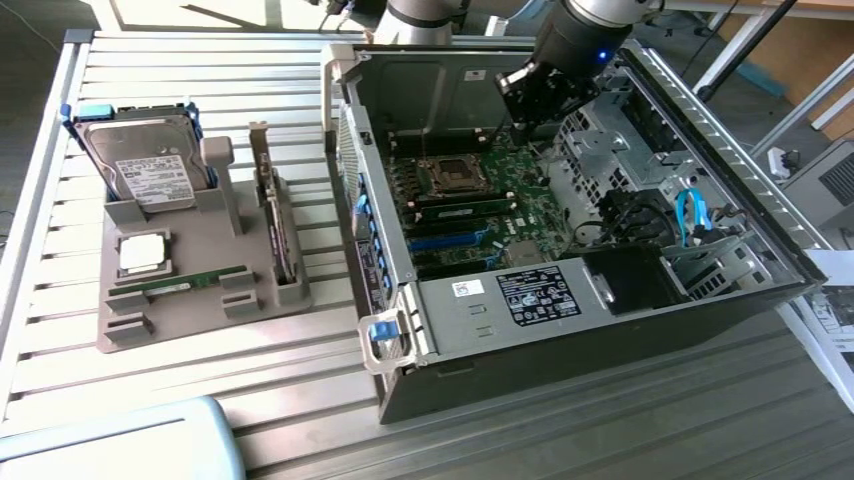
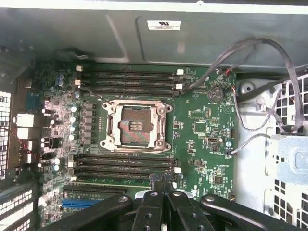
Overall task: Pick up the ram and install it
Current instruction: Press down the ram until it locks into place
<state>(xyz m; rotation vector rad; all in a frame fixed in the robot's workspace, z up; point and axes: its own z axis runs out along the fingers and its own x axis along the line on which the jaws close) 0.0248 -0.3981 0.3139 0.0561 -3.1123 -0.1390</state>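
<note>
I'm not reading any actual text here, nothing is resolving into letters or numbers. I'm seeing a white label (image 1: 151, 177) sitting on top of the hard drive (image 1: 144, 160), print illegible. A black sticker (image 1: 538, 293) is sitting on the front rail of the computer case (image 1: 561, 335), white print and symbols, too small to read. A small white sticker (image 1: 465, 289) is sitting beside it on the same rail, also unreadable. In the wrist view a white label (image 2: 163, 25) is sitting on the case's inner wall with a round mark and lines of print, not legible. The motherboard (image 2: 202, 125) is showing tiny white silkscreen marks, unreadable.
</note>
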